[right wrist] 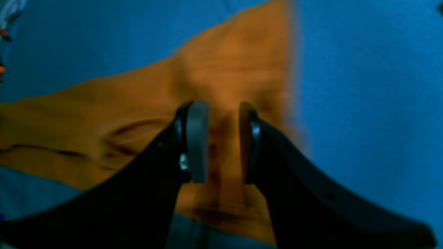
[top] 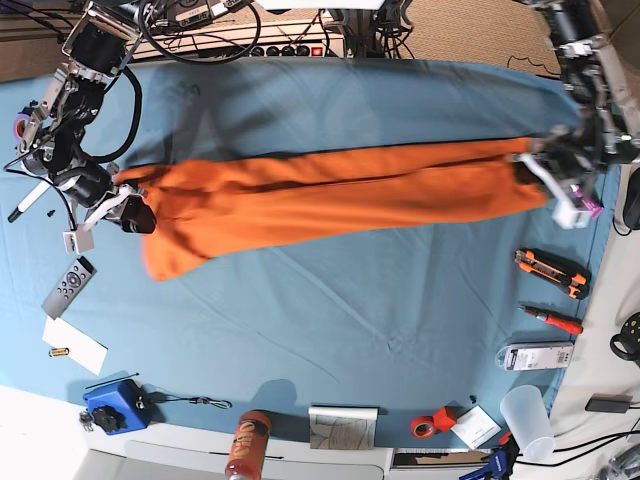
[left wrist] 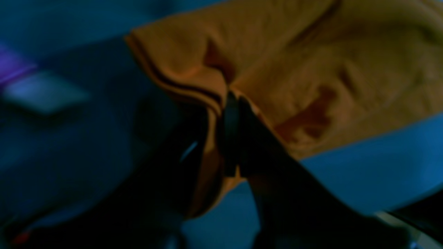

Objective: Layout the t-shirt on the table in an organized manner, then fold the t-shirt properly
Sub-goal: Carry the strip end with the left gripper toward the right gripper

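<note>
The middle of the table [top: 330, 290] below the t-shirt [top: 330, 195] is bare, but tools [top: 550, 272] crowd one edge.

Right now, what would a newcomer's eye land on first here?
A bright orange t-shirt stretched in a long band across the teal table, an arm at each end. The left gripper has its dark fingers pinched on the cloth; the right gripper's fingers stand apart above the cloth.
</note>
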Controlling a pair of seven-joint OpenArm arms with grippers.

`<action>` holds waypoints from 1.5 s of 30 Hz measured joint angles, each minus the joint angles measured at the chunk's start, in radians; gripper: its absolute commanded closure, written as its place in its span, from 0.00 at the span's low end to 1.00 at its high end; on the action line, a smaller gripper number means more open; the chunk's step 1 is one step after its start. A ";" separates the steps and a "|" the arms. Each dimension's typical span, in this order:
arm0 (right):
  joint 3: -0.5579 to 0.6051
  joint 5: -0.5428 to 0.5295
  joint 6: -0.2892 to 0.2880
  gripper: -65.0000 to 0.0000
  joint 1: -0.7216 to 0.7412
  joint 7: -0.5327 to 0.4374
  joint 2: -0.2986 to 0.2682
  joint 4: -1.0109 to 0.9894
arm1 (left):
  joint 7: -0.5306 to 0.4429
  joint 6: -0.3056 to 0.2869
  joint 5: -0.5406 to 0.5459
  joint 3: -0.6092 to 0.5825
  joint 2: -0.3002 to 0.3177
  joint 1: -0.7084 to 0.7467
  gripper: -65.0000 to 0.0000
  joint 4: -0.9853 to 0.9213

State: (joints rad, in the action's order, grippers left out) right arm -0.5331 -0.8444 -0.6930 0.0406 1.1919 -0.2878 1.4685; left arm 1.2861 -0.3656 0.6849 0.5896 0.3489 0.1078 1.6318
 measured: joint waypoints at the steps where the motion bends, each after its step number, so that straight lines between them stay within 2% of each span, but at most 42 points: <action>1: 0.000 -0.015 0.000 0.76 0.000 0.005 0.000 0.000 | 0.000 0.000 -0.005 0.018 0.020 0.002 1.00 -0.002; 5: 0.000 -0.021 0.000 0.76 0.000 0.005 0.000 0.000 | 0.004 -0.008 0.036 0.056 0.081 0.003 1.00 -0.002; 8: 0.000 -0.021 0.000 0.76 0.000 0.005 0.000 0.000 | 0.032 -0.070 0.141 0.060 0.103 0.003 1.00 -0.002; 12: 0.000 -0.021 0.000 0.76 0.000 0.005 0.000 0.000 | 0.061 -0.105 0.228 0.059 0.060 0.012 1.00 0.053; 19: -0.001 -0.020 0.000 0.76 0.000 0.005 0.000 0.000 | 0.025 -0.132 0.234 0.037 -0.048 0.049 1.00 0.345; 22: -0.001 -0.019 0.000 0.76 0.000 0.005 0.000 0.000 | -0.004 -0.129 0.149 -0.051 -0.094 0.095 1.00 0.440; 26: -0.001 -0.013 0.000 0.76 0.000 0.005 0.000 0.000 | -0.057 -0.122 0.027 -0.241 -0.136 0.096 1.00 0.469; 29: -0.001 -0.011 0.000 0.76 -0.001 0.005 0.000 0.000 | -0.085 -0.029 -0.114 -0.372 -0.165 0.080 1.00 0.468; 32: -0.002 -0.006 0.000 0.76 -0.002 0.005 0.000 0.000 | -0.100 0.027 -0.262 -0.468 -0.200 0.031 1.00 0.467; 36: -0.002 -0.005 0.000 0.76 -0.002 0.005 0.000 0.000 | -0.112 0.087 -0.402 -0.592 -0.258 0.010 1.00 0.461; 42: -0.002 -0.005 0.000 0.76 -0.002 0.005 0.000 0.000 | -0.139 0.134 -0.541 -0.760 -0.316 -0.010 1.00 0.460; 45: -0.002 -0.004 0.000 0.76 -0.002 0.005 0.000 0.000 | -0.174 0.135 -0.614 -0.826 -0.330 -0.013 1.00 0.460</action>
State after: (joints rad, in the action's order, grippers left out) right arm -0.5346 -0.8482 -0.6930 0.0387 1.1969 -0.2878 1.4685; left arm 1.1118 -0.2310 0.0708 -0.2359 0.0189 0.0952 2.0922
